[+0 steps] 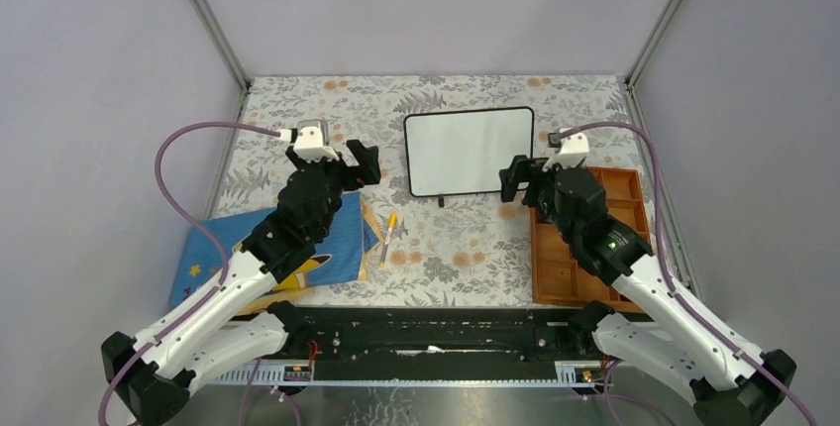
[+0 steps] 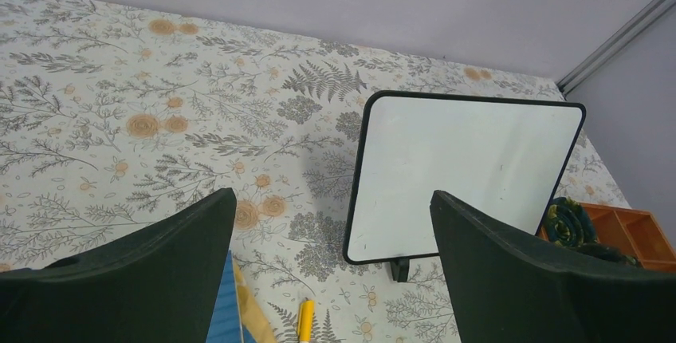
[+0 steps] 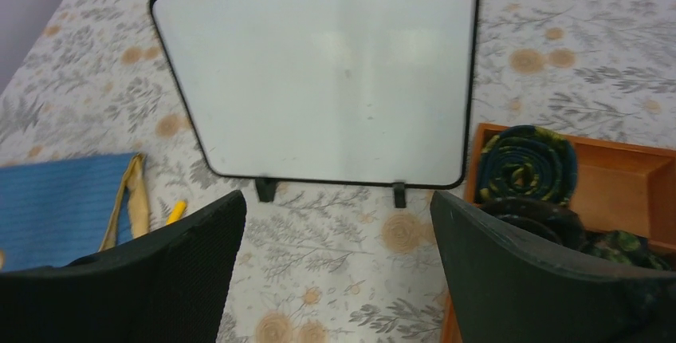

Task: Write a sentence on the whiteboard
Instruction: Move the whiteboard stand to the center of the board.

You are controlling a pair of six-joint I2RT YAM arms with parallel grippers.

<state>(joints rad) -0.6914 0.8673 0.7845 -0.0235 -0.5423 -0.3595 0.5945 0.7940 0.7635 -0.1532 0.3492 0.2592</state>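
**A:** How do the jaws stand?

**B:** The left gripper (image 2: 332,199) is spread wide with nothing between its black fingers (image 2: 159,255). The right gripper (image 3: 337,199) is wide too, and empty.

**A:** And the board?

**B:** The small white rectangular whiteboard with a thin black frame (image 1: 469,152) sits on the floral-patterned tabletop (image 1: 446,258), between both grippers and touching neither. Its face is plain white.

**A:** Around it?

**B:** A yellow marker pen (image 1: 389,236) lies near its front left corner, beside a blue cloth (image 1: 342,238). An orange wooden compartment tray (image 1: 560,267) sits to its right.

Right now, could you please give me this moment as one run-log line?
whiteboard: blank | marker: on table, untouched | left gripper: open, empty | right gripper: open, empty
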